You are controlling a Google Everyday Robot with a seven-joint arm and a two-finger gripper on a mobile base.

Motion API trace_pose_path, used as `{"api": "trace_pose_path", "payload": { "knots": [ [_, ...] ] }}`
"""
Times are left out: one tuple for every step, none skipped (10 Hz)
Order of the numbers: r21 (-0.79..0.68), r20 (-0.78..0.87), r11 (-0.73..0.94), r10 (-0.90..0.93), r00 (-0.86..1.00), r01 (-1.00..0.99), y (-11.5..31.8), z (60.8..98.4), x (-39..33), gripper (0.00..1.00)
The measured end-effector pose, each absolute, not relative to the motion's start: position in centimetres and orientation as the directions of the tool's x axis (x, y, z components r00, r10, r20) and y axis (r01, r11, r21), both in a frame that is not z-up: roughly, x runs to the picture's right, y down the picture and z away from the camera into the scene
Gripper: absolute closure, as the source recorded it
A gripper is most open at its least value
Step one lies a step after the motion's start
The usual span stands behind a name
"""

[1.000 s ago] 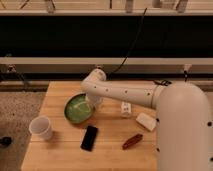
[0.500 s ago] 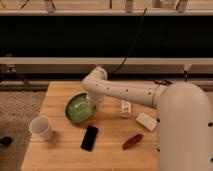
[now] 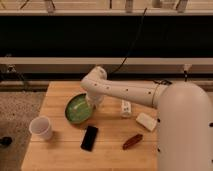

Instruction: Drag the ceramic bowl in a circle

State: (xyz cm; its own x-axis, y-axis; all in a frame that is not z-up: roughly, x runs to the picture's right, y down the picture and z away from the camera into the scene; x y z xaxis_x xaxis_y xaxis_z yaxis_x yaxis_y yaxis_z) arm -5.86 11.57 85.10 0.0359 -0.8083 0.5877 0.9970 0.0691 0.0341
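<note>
Wooden table [image 3: 60, 156] of light planks. Bears the ceramic bowl [image 3: 76, 109] left of centre and a white cup [image 3: 41, 128] near the left edge, apart from it. Bears also a black phone [image 3: 90, 137] just below the bowl, a reddish-brown item [image 3: 132, 141], a white block [image 3: 146, 121] and a small white bottle [image 3: 126, 108] on the right. Gripper [image 3: 94, 102], closed, at the bowl's right rim.
</note>
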Motion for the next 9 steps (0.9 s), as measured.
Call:
{"api": "trace_pose_path", "payload": {
  "knots": [
    [0.036, 0.590, 0.049, -0.807, 0.018, 0.998, 11.65, 85.03, -5.91, 0.96],
    [0.037, 0.592, 0.042, -0.806, 0.012, 0.998, 11.72, 84.95, -5.99, 0.96],
    [0.038, 0.593, 0.038, -0.805, 0.008, 0.999, 11.79, 84.82, -6.09, 0.96],
    [0.041, 0.593, 0.034, -0.805, 0.003, 0.999, 11.75, 84.66, -6.27, 0.96],
    [0.044, 0.593, 0.027, -0.805, -0.005, 0.999, 11.57, 84.65, -6.41, 0.96],
    [0.047, 0.594, 0.021, -0.804, -0.011, 0.999, 11.45, 84.66, -6.41, 0.96],
    [0.049, 0.595, 0.014, -0.804, -0.018, 0.999, 11.30, 84.69, -6.40, 0.96],
    [0.051, 0.595, 0.009, -0.804, -0.023, 0.999, 11.07, 84.87, -6.30, 0.96],
    [0.049, 0.595, 0.008, -0.803, -0.023, 0.999, 11.00, 84.86, -6.25, 0.96]
  ]
}}
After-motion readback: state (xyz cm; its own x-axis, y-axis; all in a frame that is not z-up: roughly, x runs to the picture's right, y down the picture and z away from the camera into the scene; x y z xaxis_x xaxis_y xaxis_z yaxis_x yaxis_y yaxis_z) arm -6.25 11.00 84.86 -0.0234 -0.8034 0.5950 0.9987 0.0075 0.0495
